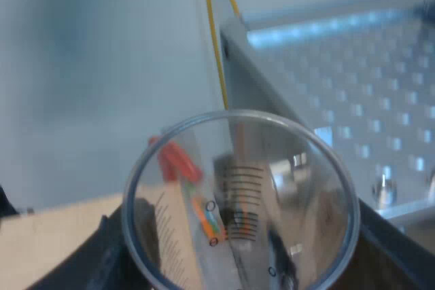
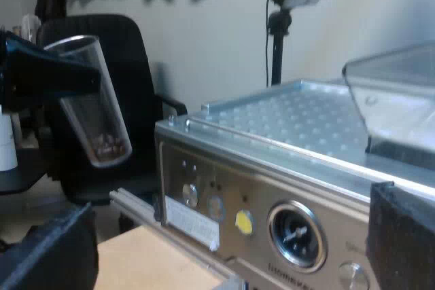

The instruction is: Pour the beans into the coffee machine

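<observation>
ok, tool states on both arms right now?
Left tool: closed on the measuring glass, beans inside.
Right tool: open, empty.

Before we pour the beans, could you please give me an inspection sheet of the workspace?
surface: light wooden table at the machine's front.
job's things: espresso machine with bean hopper on top; measuring glass tilted, beans in its bottom, apart from the machine.
clutter: a red item and other small coloured things beyond the glass, unidentifiable.
grippers: left gripper shut on the glass; right gripper open, facing the machine's front.
cables: yellow cable by the machine's top corner.
surroundings: black chair, lamp stand, pale wall.
</observation>
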`<state>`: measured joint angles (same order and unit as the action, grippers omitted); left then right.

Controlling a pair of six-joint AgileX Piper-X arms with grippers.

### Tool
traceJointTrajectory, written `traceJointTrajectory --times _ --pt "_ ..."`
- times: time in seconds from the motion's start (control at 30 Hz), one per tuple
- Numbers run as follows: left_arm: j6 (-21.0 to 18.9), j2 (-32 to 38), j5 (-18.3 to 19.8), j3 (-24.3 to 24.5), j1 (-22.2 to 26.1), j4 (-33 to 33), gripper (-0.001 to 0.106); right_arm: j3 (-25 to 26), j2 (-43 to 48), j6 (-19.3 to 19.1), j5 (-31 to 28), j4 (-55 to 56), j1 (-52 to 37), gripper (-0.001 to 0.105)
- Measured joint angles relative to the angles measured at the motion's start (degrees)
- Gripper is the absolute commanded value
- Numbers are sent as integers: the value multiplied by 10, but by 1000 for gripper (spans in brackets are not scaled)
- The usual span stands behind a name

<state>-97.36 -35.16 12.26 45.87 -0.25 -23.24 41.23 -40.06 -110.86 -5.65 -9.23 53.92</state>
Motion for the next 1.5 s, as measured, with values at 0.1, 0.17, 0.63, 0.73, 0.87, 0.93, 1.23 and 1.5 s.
traceJointTrajectory --times 0.1,0.17,0.63,0.73,0.87,0.93,1.23,1.5 --pt "0 0 -1 18 0 -1 1 0 13 -4 -8 -3 0 81" --pt "4 0 -1 30 0 -1 1 0 20 -6 -17 -4 0 81" --pt "70 -13 -22 122 -54 -41 1 12 39 -106 -146 -28 0 81" --pt "91 -32 -32 145 -73 -58 1 18 39 -123 -176 -53 0 81" --pt "114 -69 -36 177 -97 -70 1 19 39 -145 -213 -88 0 81" --pt "125 -83 -38 190 -102 -71 1 20 39 -145 -244 -92 0 81" --pt "160 -166 -42 278 -114 -66 1 20 39 -145 -272 -77 0 81" --pt "206 -249 -65 365 -177 -67 1 20 39 -145 -195 -76 0 81"
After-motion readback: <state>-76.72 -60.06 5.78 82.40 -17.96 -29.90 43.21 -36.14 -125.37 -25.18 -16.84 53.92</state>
